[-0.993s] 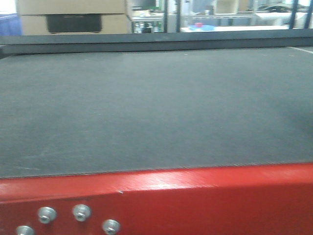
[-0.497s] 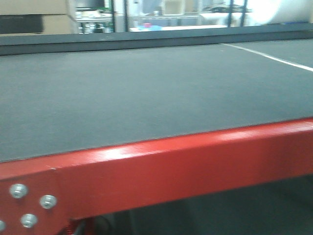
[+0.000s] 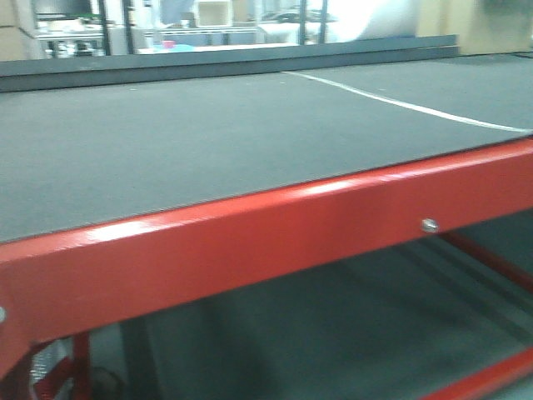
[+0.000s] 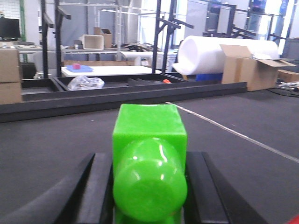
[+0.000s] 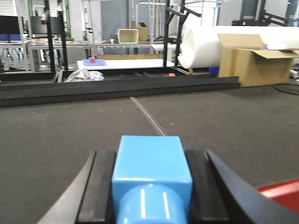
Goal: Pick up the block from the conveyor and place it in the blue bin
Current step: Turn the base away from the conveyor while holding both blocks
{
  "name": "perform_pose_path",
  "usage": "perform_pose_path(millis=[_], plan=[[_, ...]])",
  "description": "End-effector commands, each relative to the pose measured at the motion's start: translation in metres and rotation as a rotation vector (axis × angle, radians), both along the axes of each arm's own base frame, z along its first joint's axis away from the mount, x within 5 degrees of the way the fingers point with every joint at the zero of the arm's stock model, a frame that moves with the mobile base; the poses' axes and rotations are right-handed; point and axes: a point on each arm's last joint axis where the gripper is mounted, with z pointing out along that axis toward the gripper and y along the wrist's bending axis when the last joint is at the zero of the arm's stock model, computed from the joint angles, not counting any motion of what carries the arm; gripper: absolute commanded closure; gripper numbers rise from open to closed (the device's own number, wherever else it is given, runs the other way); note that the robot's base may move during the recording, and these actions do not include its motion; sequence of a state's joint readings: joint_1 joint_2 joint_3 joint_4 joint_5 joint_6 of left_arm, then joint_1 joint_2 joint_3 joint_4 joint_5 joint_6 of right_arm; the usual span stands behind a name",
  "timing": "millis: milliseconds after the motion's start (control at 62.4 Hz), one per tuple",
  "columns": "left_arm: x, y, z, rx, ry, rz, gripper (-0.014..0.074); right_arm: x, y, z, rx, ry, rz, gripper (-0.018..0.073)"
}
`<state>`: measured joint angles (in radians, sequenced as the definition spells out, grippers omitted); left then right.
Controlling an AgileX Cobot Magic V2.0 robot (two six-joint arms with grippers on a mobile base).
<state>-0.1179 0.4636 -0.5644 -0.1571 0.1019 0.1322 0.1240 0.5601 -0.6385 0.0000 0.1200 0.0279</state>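
Note:
The conveyor (image 3: 166,142) is a wide dark grey belt filling the front view, with a raised dark rail (image 3: 233,62) along its far side. No arm shows in that view. In the left wrist view my left gripper (image 4: 149,158) is shut on a bright green block (image 4: 149,135) with a round knob facing the camera, held above the belt (image 4: 46,140). My right gripper (image 5: 152,156) is shut on a light blue block (image 5: 152,163), also over the belt (image 5: 56,130). I cannot make out the blue bin in any view.
A red metal frame (image 3: 250,242) runs along the belt's near edge, with open space beneath it. A white seam line (image 3: 400,104) crosses the belt. Beyond the far rail stand racks, a white foam roll (image 4: 219,53) and cardboard boxes (image 4: 252,67).
The front view has swung: the red frame now slants up to the right, the space under it shows, and the white seam line has moved toward the middle.

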Motion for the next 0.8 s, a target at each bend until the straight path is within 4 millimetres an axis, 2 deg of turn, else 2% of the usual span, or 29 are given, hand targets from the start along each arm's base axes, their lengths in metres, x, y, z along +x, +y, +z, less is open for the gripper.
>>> perform_pose_path(millis=[0,785], plan=[[-0.0025,0.0009,0.0054,-0.013,-0.032,0.006,0.0707,-0.0013,-0.0004,0.0018,-0.001,-0.021,-0.002,0.0727],[-0.0025,0.001,0.0056,-0.013,-0.034,0.006,0.0707,-0.0013,-0.0004,0.0018,-0.001,-0.021,-0.002,0.0727]])
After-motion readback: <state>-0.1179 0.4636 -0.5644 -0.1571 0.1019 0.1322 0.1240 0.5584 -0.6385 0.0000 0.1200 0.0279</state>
